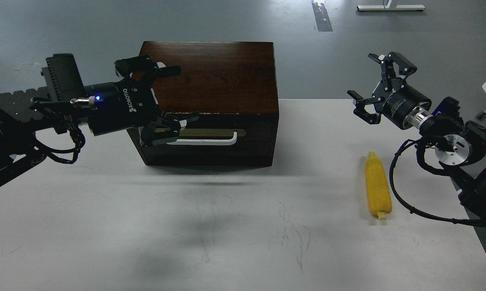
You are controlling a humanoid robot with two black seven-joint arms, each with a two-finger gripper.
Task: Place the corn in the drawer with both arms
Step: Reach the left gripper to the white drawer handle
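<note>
Blocking drawer [210, 139] handle, left end effector [168, 97] spread wide, right end effector [374, 83] wide, corn [377, 186] apart.

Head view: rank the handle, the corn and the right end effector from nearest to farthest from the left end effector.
1. Handle: right at the left end effector, on the drawer front.
2. Corn: far right, lying on the table.
3. Right end effector: farthest right, raised above the table.

corn [378, 185] on white table [227, 234], drawer [210, 139] closed, both end effectors spread
</note>
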